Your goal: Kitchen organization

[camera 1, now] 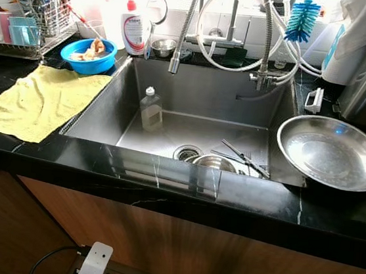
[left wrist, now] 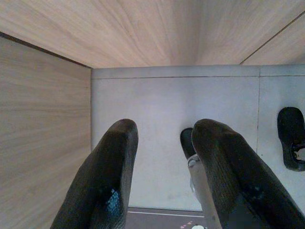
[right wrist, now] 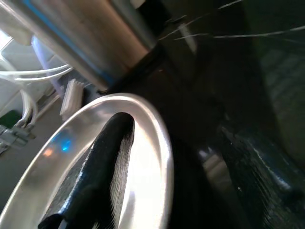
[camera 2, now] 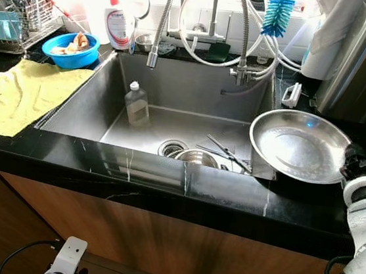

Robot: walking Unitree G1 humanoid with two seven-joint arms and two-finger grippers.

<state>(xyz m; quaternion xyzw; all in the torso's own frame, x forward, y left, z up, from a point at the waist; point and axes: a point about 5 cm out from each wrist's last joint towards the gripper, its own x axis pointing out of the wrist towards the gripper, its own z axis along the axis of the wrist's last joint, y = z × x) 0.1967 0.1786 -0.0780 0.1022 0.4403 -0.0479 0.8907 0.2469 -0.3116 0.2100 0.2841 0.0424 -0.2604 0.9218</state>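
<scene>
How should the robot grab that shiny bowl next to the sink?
By the thin rim on its right side. The bowl is wide, shallow and smooth, so only the rim offers a pinch. The right hand already straddles it, one finger inside, one outside.

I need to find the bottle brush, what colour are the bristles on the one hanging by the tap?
Blue bottle brush bristles, clearest in the left eye view.
</scene>
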